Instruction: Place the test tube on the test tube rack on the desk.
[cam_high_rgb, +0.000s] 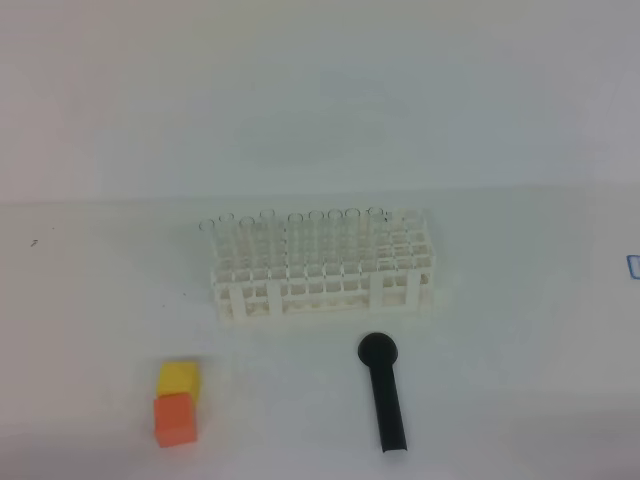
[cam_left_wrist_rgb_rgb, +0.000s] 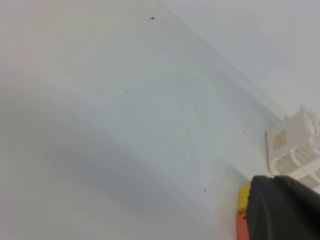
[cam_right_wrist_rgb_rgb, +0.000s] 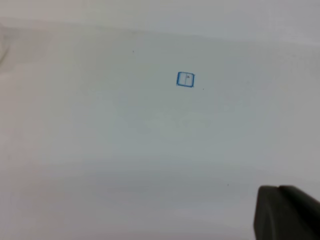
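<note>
Behind the black tool (cam_high_rgb: 385, 392), every test tube (cam_high_rgb: 296, 232) I see stands in the test tube rack (cam_high_rgb: 322, 275), far row. My left gripper (cam_left_wrist_rgb_rgb: 285, 210) and right gripper (cam_right_wrist_rgb_rgb: 285, 212) are pressed together. Light, slippery, brittle glass: I'd pinch just under the rim, gently.

Most of the left wrist view is the pale desk (cam_left_wrist_rgb_rgb: 125, 125), bare but for a few dark specks. At the right edge stands a corner of the white test tube rack (cam_left_wrist_rgb_rgb: 295, 145). Below it – a dark gripper part (cam_left_wrist_rgb_rgb: 285, 207), blurred, hiding all but slivers of a yellow cube (cam_left_wrist_rgb_rgb: 243, 197) and an orange cube (cam_left_wrist_rgb_rgb: 241, 227).
</note>
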